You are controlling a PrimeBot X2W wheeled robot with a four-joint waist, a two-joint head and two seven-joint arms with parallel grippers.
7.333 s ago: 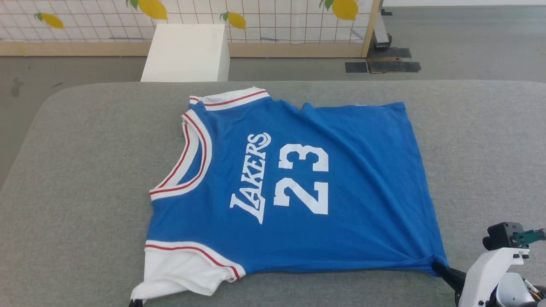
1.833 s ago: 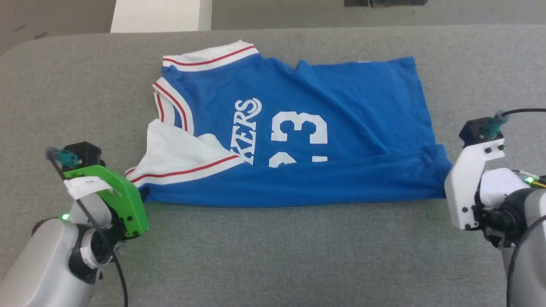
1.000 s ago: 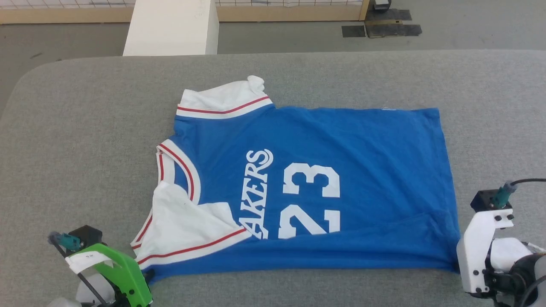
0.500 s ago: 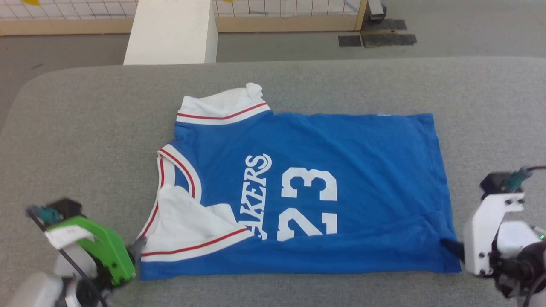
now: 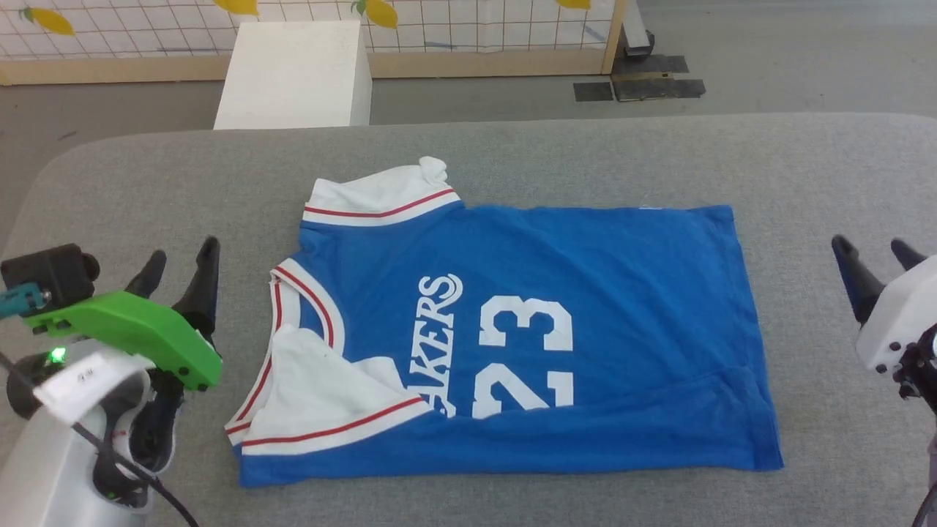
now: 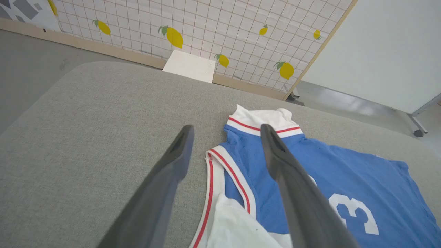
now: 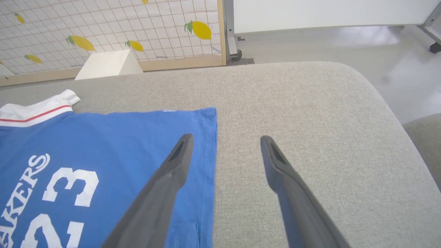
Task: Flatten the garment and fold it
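The garment [image 5: 600, 293], a royal-blue jersey with white lettering and the number 23, lies on the grey padded table [image 5: 512, 146], collar to the left. Its near edge is folded up over the lower lettering, and a white red-striped sleeve [image 5: 322, 399] lies on top at the near left. The far sleeve [image 5: 381, 192] sticks out at the back. My left gripper [image 5: 183, 260] hovers open to the left of the collar, holding nothing; the garment [image 6: 344, 186] shows past its fingers. My right gripper [image 5: 871, 252] stands open right of the hem, empty, beside the garment [image 7: 103, 148].
A white box [image 5: 296, 73] stands on the floor behind the table. Behind it runs a gridded screen with lemon prints [image 5: 476, 29] in a wooden frame. The table's rounded corners [image 7: 372, 89] drop off to the floor at left and right.
Both grippers have opened, let go of the garment's near corners and lifted away to the sides. The garment stays with its near edge folded over. The camera has tilted a little.
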